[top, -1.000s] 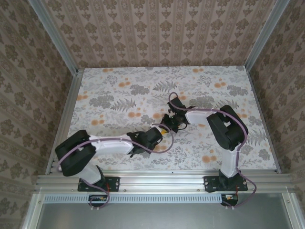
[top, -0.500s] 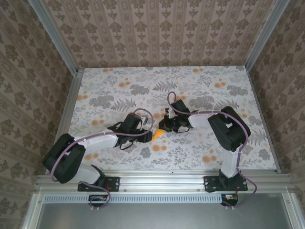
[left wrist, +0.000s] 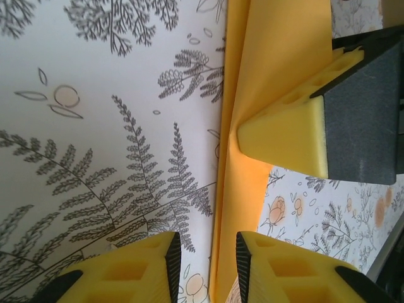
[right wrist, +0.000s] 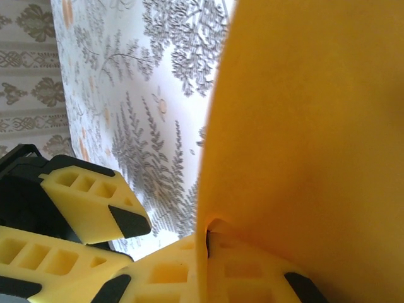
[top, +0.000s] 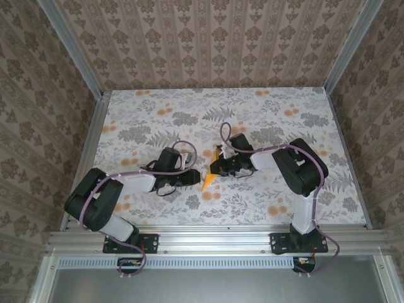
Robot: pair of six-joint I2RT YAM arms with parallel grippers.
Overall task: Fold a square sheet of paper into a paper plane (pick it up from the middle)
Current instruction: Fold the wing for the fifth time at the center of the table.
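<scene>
The square sheet of paper point(top: 207, 180) is bright orange and folded into a narrow, pointed shape, held upright over the table's middle. My right gripper point(top: 218, 165) is shut on its upper part; the fold is pinched between the fingers point(right wrist: 183, 278) and the paper point(right wrist: 309, 126) rises over them. My left gripper point(top: 195, 178) comes from the left with its jaws open and astride the paper's lower edge point(left wrist: 237, 208). The paper runs close to the right pad, with a gap on the left side. My left gripper point(left wrist: 208, 265) faces a right finger point(left wrist: 297, 136) pressed on the paper.
The table point(top: 145, 126) carries a grey fern and orange flower print. Patterned walls and metal rails point(top: 95, 139) close it on three sides. Both arms' elbows sit far out to the left and right, with the wrists close together at centre.
My left arm has turned its wrist, staying to the left of the paper, and its jaws have narrowed around the lower edge. The right gripper stayed shut on the paper, shifting slightly left.
</scene>
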